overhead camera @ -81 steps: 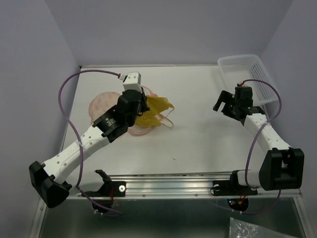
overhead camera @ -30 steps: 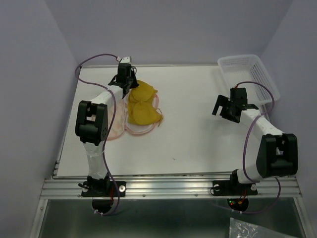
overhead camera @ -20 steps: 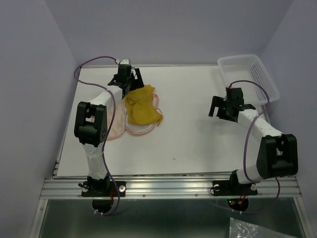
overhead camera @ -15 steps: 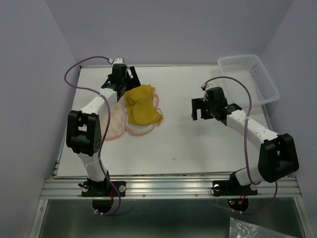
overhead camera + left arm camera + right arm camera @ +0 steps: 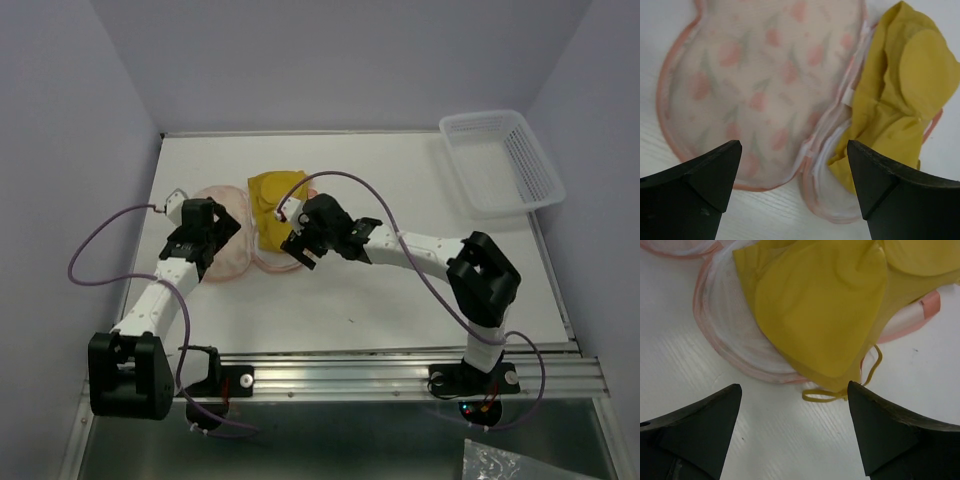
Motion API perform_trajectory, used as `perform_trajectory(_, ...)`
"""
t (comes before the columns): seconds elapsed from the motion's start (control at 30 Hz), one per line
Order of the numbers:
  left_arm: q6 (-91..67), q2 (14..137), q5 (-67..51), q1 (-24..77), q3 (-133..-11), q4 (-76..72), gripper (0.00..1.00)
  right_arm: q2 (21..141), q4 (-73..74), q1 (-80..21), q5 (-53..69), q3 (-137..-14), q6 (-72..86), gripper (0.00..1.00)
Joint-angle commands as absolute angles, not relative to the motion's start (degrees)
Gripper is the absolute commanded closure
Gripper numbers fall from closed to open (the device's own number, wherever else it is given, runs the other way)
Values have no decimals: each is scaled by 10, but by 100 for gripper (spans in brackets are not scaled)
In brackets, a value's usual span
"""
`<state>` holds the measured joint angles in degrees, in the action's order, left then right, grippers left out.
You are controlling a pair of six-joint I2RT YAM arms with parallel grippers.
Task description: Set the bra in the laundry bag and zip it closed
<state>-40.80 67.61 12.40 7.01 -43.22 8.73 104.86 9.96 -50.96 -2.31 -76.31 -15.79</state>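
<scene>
The laundry bag lies open on the table. Its printed peach half is on the left and its white-lined half on the right. The mustard-yellow bra rests folded on the white-lined half, showing in the left wrist view and the right wrist view. A thin strap loop spills over the pink edge onto the table. My left gripper hovers open over the bag's printed half, left of the seam. My right gripper hangs open just short of the strap loop, holding nothing.
A white plastic lattice basket stands at the back right corner. Purple cables loop off both arms. The right arm stretches across the middle of the table toward the bag. Lavender walls close in the table on three sides.
The left gripper opened off the bra's far edge and drew back to the bag's near left side. The right arm swept left from near the basket to the bra.
</scene>
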Motion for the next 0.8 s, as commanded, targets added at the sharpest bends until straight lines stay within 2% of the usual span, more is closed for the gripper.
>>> perform_trajectory(0.0, -443, 621, 124, 38, -381, 79, 1, 1103, 65, -522, -15, -826, -215, 11)
perform_trajectory(0.07, -446, 618, 105, 21, -365, 67, 1, 1124, 63, -528, -10, -850, -242, 13)
perform_trajectory(0.1, -445, 625, 89, 13, -353, 60, 1, 1143, 58, -528, -5, -856, -249, 20)
perform_trajectory(0.2, -433, 651, 66, 4, -337, 25, 1, 1180, 56, -528, -7, -888, -265, 28)
perform_trajectory(0.57, -416, 709, 56, -20, -328, -23, 1, 1225, 67, -528, 39, -919, -271, 35)
perform_trajectory(0.77, -417, 733, 54, -22, -314, -43, 1, 1232, 88, -528, 62, -918, -272, 34)
